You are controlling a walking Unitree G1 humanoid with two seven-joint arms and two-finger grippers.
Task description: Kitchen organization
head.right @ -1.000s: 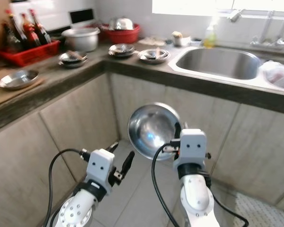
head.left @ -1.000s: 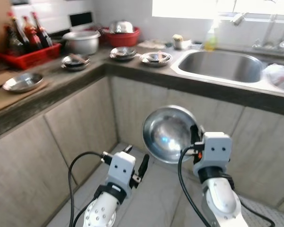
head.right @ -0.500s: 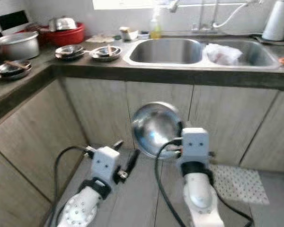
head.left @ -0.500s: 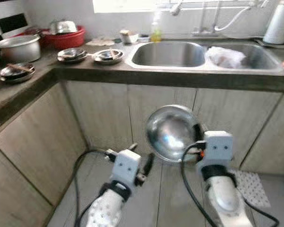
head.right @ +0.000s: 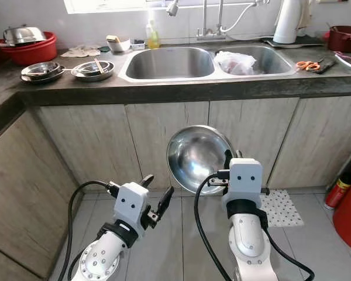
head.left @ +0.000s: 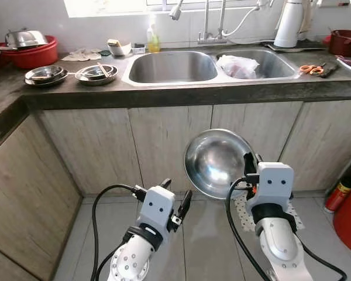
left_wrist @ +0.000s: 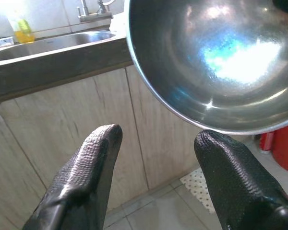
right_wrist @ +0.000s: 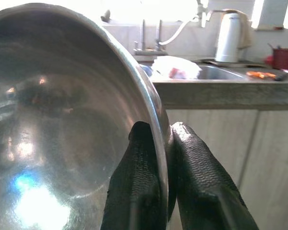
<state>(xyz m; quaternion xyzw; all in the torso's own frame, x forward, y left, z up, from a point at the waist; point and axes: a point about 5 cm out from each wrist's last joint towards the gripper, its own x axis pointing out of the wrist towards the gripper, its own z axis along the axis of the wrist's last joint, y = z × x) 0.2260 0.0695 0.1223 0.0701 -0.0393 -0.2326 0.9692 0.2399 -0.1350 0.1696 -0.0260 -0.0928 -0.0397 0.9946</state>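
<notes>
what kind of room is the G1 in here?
Almost certainly a home kitchen: a double steel sink under a tap, steel dishes on the dark counter, and a steel bowl pinched in the right gripper.

A double sink [head.left: 172, 66] sits in the desk [head.left: 181, 93], with a bag [head.left: 237, 65] in its right basin. Stacked dishes [head.left: 96, 72] lie on the desk left of the sink. A kettle [head.left: 289, 22] stands behind the sink, scissors [head.left: 311, 69] to its right.
</notes>
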